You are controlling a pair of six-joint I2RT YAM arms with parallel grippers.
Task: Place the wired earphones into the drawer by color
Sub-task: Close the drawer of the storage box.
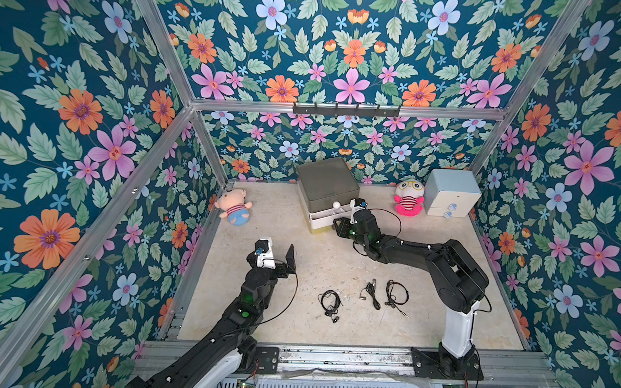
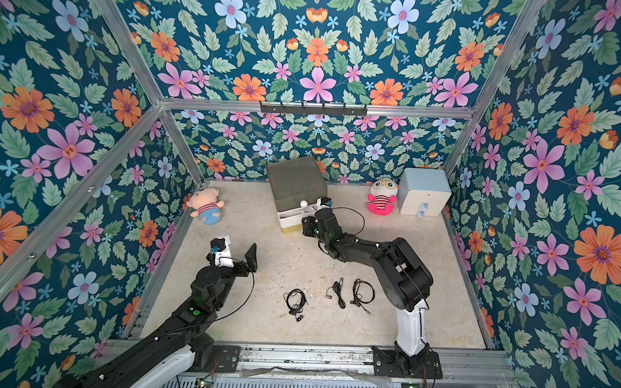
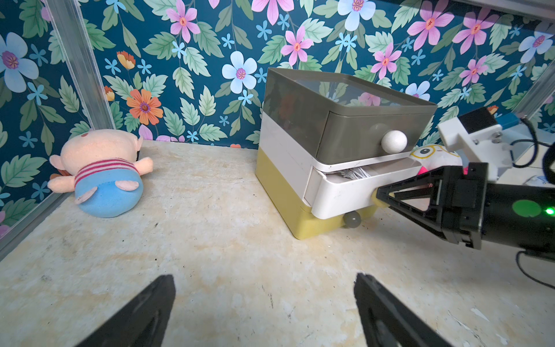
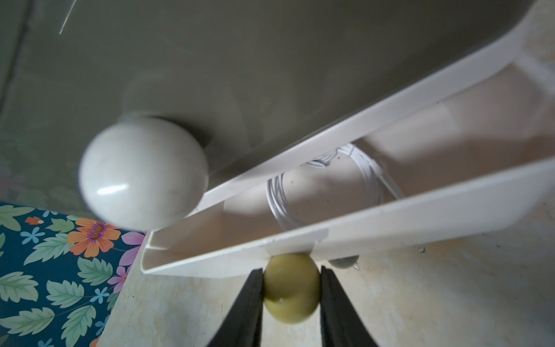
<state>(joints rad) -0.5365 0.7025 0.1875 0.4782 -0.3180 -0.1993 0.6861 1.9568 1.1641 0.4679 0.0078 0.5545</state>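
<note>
The drawer chest (image 1: 327, 183) (image 3: 300, 156) stands at the back, with grey, white and yellow tiers. Its white middle drawer (image 4: 390, 219) (image 3: 339, 195) is pulled partly out, and a coil of white earphones (image 4: 330, 186) lies inside. My right gripper (image 4: 290, 270) (image 1: 336, 222) is shut on that drawer's yellow ball knob (image 4: 289, 297). Three black earphones (image 1: 330, 302) (image 1: 371, 294) (image 1: 394, 293) lie on the table near the front. My left gripper (image 1: 278, 250) (image 3: 264, 279) hangs open and empty over bare table, left of the chest.
A pig plush (image 1: 234, 208) lies at the back left. A pink striped plush (image 1: 408, 198) and a pale blue two-drawer chest (image 1: 451, 196) stand at the back right. Flowered walls close in the table on three sides.
</note>
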